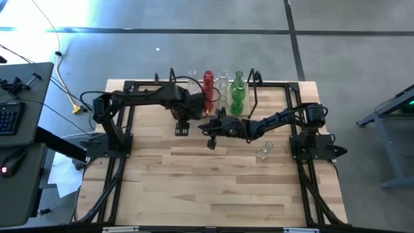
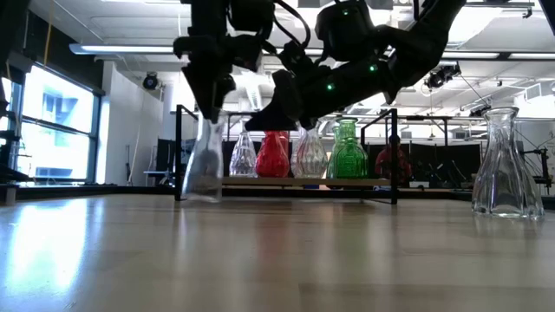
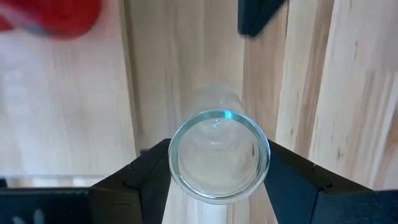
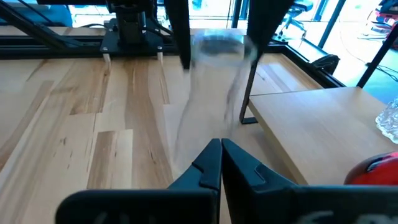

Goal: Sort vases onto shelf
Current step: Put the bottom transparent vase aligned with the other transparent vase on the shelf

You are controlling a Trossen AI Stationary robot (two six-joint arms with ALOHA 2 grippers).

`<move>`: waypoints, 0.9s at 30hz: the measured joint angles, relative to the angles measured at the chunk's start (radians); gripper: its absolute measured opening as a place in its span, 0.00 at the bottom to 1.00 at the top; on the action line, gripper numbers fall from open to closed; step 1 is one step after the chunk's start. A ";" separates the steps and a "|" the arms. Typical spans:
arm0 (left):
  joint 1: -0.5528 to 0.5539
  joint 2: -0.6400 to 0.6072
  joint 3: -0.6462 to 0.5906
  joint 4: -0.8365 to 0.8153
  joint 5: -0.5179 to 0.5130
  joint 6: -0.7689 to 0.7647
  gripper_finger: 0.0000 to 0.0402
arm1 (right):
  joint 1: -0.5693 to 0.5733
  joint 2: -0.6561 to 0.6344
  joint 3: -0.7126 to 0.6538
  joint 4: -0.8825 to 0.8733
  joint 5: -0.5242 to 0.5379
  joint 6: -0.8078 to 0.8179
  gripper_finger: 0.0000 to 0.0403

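The left gripper (image 3: 217, 180) is clamped on the neck of a clear vase (image 3: 219, 163): in its wrist view a dark finger (image 3: 140, 180) presses on each side of the round glass rim, and the open mouth faces straight up at the camera. The vase therefore stands upright between the fingers, long axis vertical, belly below and base apparently on or just above the tabletop (image 1: 213, 188). Holding it by the narrow neck from above keeps it plumb and leaves the belly free to be set down, which suits carrying it to the shelf.

Just beside it, the right gripper (image 4: 221, 163) hangs with its fingers pressed together on nothing, tips aimed toward the held vase directly ahead of it. It looks to be waiting, out of the left arm's path.

Off behind the right gripper, well apart, a second clear vase (image 1: 263, 152) stands upright on the table, not yet sorted.

Beyond both grippers lies the shelf (image 4: 311, 124), a low light-wood board with black wire frames. On it a row stands upright, necks up: a clear ribbed vase (image 2: 244, 156), a red vase (image 2: 272, 156), another clear one (image 2: 310, 156) and a green vase (image 2: 348, 152).
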 joint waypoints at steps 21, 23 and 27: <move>0.192 -0.005 0.246 -0.121 -0.068 0.160 0.50 | 0.000 0.000 0.000 -0.008 0.000 0.000 0.00; 0.210 0.007 0.246 -0.105 -0.080 0.175 0.50 | 0.000 0.000 0.000 -0.008 0.000 0.000 0.00; 0.245 0.023 0.246 -0.094 -0.106 0.199 0.50 | 0.000 0.000 0.000 -0.007 0.000 0.000 0.00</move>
